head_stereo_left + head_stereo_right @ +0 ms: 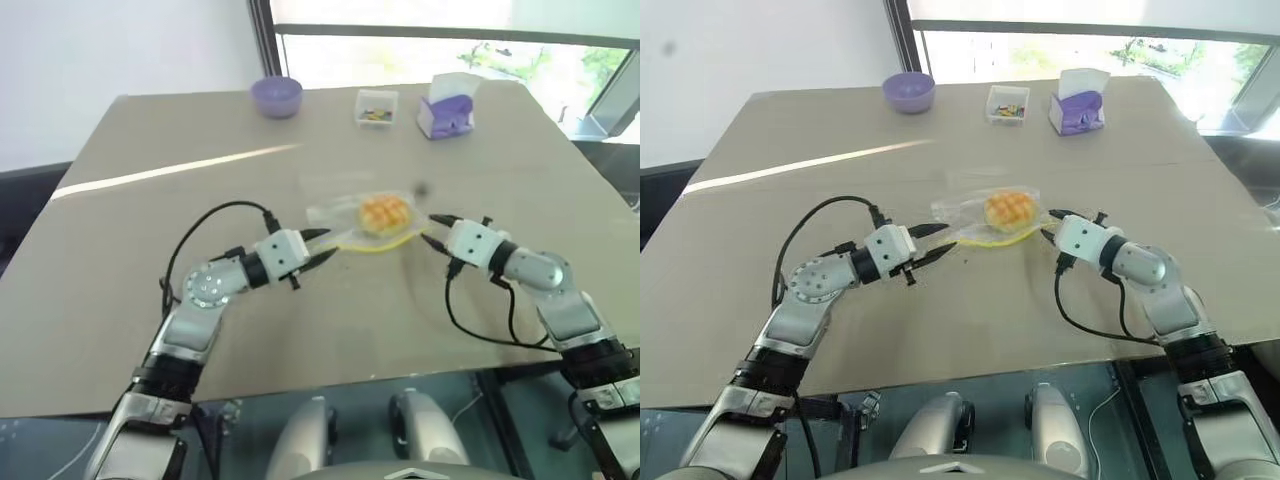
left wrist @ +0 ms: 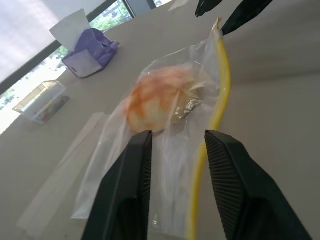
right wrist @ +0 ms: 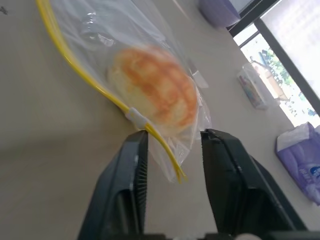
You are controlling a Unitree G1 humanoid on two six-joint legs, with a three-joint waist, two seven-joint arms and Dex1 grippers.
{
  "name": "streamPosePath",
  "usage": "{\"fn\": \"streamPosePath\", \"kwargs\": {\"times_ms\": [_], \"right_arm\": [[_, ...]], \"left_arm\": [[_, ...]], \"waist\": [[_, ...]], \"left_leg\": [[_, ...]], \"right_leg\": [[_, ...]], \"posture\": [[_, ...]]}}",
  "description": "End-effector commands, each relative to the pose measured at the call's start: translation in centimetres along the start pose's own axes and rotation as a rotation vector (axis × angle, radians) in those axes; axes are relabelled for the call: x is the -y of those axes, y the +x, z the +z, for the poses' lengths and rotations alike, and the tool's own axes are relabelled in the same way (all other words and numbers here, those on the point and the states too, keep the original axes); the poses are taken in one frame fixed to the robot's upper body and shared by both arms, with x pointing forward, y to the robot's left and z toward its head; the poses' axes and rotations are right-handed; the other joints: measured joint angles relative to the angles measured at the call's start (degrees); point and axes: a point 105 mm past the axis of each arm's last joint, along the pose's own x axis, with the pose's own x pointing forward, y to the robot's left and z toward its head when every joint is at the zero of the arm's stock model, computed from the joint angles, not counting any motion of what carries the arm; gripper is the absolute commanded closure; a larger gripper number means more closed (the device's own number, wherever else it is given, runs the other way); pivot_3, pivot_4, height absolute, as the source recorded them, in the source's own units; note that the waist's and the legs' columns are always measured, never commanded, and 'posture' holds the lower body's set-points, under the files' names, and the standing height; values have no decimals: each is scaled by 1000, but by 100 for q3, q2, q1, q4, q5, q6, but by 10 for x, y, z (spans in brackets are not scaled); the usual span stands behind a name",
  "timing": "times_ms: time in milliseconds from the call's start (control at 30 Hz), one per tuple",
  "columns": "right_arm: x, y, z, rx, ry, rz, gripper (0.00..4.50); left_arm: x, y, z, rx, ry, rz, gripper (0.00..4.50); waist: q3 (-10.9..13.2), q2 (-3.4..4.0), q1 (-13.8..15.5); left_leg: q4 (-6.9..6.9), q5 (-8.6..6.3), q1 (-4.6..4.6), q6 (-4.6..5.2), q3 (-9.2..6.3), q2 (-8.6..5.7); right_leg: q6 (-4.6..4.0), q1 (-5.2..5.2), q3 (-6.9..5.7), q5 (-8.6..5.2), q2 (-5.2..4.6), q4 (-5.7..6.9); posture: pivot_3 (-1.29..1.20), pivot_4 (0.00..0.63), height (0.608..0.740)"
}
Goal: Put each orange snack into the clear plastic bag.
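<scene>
**Left eye view: both pincers parted at the ends of the bagged bun**

Left eye view has our two arms reaching forward over the tan table [image 1: 150, 290], forearms low and angled inward so the pincers point toward each other. Our left gripper [image 1: 322, 246] lies nearly level, its two black fingers spread apart, tips just at the near-left end of the clear plastic zip bag with the yellow seal strip [image 1: 350, 222]. Our right gripper [image 1: 436, 229] mirrors it at the bag's other end, fingers likewise apart and clamped on nothing.

Between the two pincers the bag sags with its yellow-strip edge still raised off the table, and the round orange-yellow bun with the criss-cross top [image 1: 384, 213] sits inside it. From the left wrist camera we see the bun through the plastic just ahead of our parted fingers [image 2: 131, 185], the yellow strip running past one of them. From the right wrist camera the strip's white slider sits just ahead of the fingertips, with the bag's corner in the gap between them.

Well beyond the pincers, along the table's far edge, stand a purple bowl [image 1: 276, 96], a small clear box of colourful bits [image 1: 376, 107] and a purple-and-white tissue box [image 1: 447, 104]. Nothing stands between our pincers and the bag.
</scene>
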Motion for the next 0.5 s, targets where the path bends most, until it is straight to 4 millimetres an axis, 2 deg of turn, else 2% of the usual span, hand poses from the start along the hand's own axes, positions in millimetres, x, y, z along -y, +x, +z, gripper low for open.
{"fn": "streamPosePath", "kwargs": {"times_ms": [33, 100, 133, 300, 500], "right_arm": [[16, -20, 1, -7, 32, -42, 1227], [18, -33, -4, -32, 65, -39, 167], [19, -40, -6, -40, 81, -41, 14], [22, -74, -3, -18, 222, -18, 14], [16, -104, 14, 8, 346, 29, 14]], "left_arm": [[-3, -22, 13, 17, -88, 2, 1309], [-2, -39, 14, 11, -168, 15, 287], [-2, -47, 15, 10, -210, 25, 58], [-7, -85, 17, -44, -329, 86, 58], [-8, -115, 26, -77, -409, 95, 58]], "waist": [[0, 0, 1], [0, 0, 3], [0, 0, 3], [0, -1, 20], [0, -1, 55]], "left_leg": [[-6, 0, 2, 0, 1, 1], [-15, 0, -1, 0, 1, 2], [-19, -1, -1, 0, 4, 3], [-22, -8, -9, 9, 6, 4], [-22, -9, -12, 11, 8, 8]], "right_leg": [[-1, -1, 1, 5, 0, 0], [-2, -7, 1, 21, 0, -1], [-3, -9, 4, 20, -1, -2], [5, -11, 2, 14, -6, -17], [-1, -9, 1, -7, -7, -27]], "posture": [[0, 150, 740], [0, 150, 740], [0, 150, 740], [0, 150, 740], [0, 150, 740]]}}
